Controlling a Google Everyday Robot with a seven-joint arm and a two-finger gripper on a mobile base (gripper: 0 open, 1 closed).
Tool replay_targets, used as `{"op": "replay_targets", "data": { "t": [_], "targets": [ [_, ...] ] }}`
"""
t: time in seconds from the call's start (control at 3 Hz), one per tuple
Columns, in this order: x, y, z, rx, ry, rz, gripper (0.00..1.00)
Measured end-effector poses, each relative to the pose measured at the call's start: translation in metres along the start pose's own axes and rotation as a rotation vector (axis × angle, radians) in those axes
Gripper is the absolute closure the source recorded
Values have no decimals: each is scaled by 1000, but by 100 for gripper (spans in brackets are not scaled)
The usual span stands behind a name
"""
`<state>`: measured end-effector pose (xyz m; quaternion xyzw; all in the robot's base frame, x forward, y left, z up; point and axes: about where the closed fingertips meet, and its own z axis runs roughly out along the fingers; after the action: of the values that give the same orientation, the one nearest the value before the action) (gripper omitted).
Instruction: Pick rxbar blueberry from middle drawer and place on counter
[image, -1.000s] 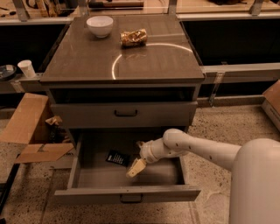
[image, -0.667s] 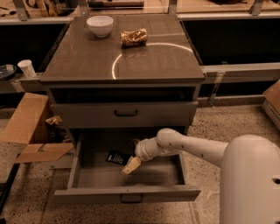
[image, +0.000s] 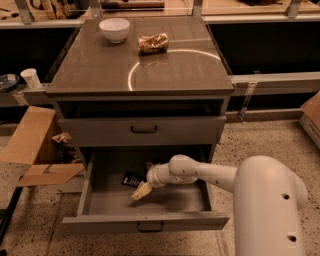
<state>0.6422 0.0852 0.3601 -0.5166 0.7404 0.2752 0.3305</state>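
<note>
The middle drawer (image: 105, 209) is pulled open at the bottom of the grey cabinet. The rxbar blueberry (image: 130, 179), a small dark flat wrapper with white print, lies on the drawer floor left of centre. My gripper (image: 141, 190) reaches into the drawer from the right and sits just to the right of and in front of the bar, its tan fingertips pointing down-left close to it. The counter (image: 100, 70) is the glossy brown-grey cabinet top with a curved light reflection.
On the counter stand a white bowl (image: 114, 29) and a crinkly tan-gold snack bag (image: 153, 43). The drawer front above (image: 144, 130) is closed. Cardboard pieces (image: 35, 150) lie on the floor at left. A white cup (image: 31, 78) stands on a ledge at far left.
My arm has moved leftward inside the drawer, bringing the gripper closer to the dark bar. The bar has not moved.
</note>
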Motion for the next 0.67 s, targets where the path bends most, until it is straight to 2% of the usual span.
{"op": "replay_targets", "data": {
  "t": [0.33,0.67],
  "targets": [
    [12,-4,25,11,3,12,0],
    [10,-4,23,11,3,12,17]
  ]
}}
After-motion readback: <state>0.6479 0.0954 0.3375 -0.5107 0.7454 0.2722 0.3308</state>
